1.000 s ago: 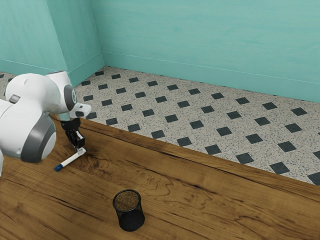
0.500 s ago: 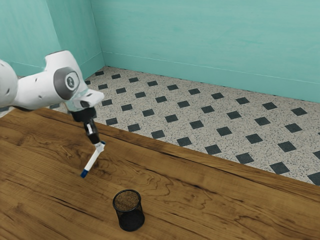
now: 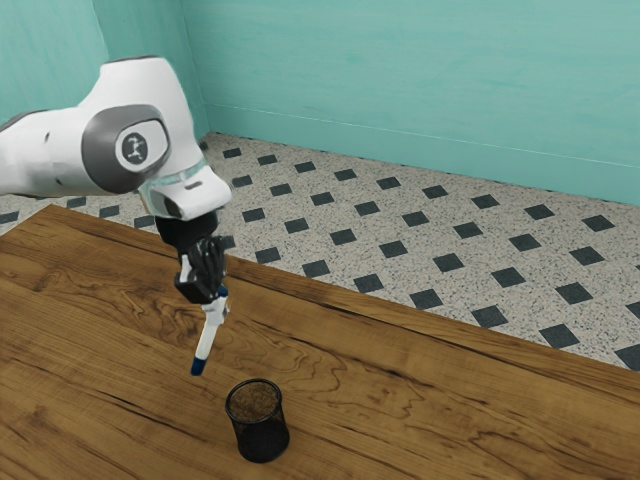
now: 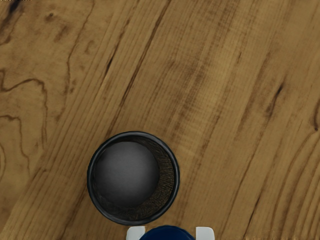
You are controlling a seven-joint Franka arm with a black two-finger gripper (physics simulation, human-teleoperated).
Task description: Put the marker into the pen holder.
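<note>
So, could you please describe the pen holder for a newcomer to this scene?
On the wooden table, look lower than the gripper in the exterior view. The pen holder is the round, black, open-topped cup. Unlike the slim white-and-blue marker, it stands upright.

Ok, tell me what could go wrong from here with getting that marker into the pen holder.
The marker hangs at a slant, so its lower blue end may catch on the rim of the pen holder rather than drop in. It is held near its upper end, so a bump could swivel it. The pen holder stands upright on the table; a knock might tip it.
</note>
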